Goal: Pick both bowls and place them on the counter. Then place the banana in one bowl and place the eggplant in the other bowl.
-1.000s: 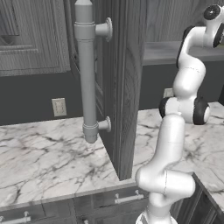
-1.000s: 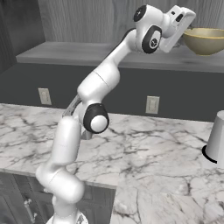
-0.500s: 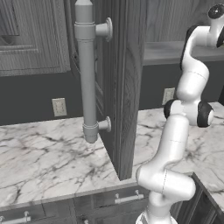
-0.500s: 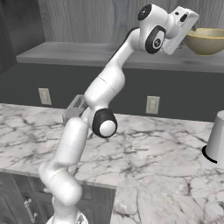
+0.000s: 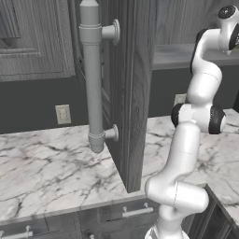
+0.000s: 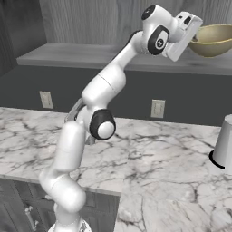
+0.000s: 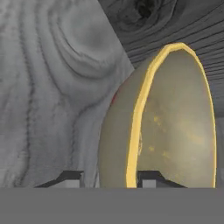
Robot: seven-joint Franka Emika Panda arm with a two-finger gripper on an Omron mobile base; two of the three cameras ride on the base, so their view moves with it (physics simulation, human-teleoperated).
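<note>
Fingertips (image 7: 70, 177) straddled the yellow rim of the bowl (image 6: 212, 40), one inside and one outside, not yet pinching its wall. That bowl sat on the grey shelf (image 6: 90, 56) above the marble counter (image 6: 172, 154).

bowl (image 6: 213, 40) on shelf (image 6: 90, 55), above counter (image 6: 172, 158)
</note>
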